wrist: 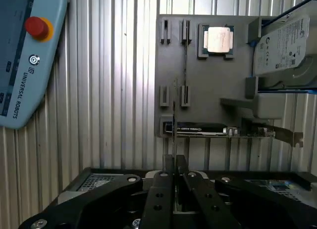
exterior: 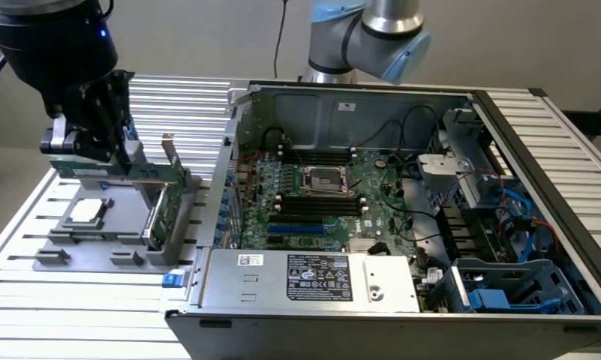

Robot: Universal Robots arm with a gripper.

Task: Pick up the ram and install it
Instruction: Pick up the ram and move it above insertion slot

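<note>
Ram point(exterior: 80, 171) clamped between jaws, long axis level, above tray point(exterior: 55, 259)

A ribbed aluminium table point(exterior: 40, 300) stands before a plain grey wall point(exterior: 200, 37).

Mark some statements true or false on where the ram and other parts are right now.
1. The black gripper is shut on the long, thin green ram stick. True.
2. The ram is seated on the green motherboard. False: it hangs above the grey holder tray.
3. A square silver processor chip lies on the tray. True.
4. The dark metal computer case is closed. False: its side is open.
5. The green expansion card with a metal bracket lies inside the case. False: it stands in the tray.
</note>
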